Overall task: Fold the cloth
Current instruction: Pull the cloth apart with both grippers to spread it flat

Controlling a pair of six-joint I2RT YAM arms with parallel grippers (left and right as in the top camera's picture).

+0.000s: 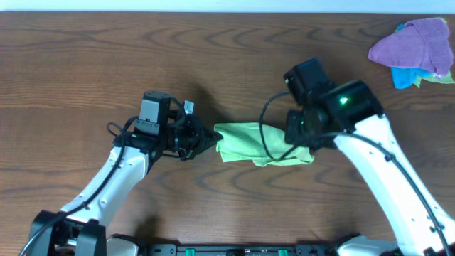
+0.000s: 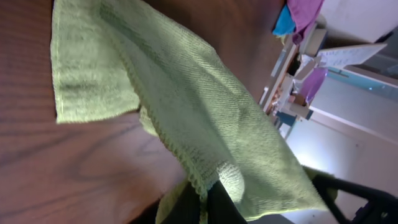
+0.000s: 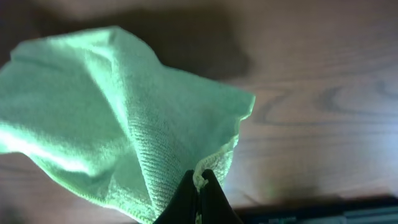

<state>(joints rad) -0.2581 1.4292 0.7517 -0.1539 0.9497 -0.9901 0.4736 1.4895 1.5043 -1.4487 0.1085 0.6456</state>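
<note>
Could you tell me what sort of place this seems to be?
Probably a robotics lab bench: the left gripper and right gripper pinch a green cloth over a wood-grain table, with spare cloths piled in one corner and equipment beyond its edge.

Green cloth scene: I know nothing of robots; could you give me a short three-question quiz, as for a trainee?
1. True or false: the left tool and the right tool are each shut on the green cloth.
2. Where on the table does the pile of purple and blue cloths lie? A) far right corner B) centre C) under the green cloth
3. What colour is the light on the right arm?
Key: 1 true; 2 A; 3 green.
</note>
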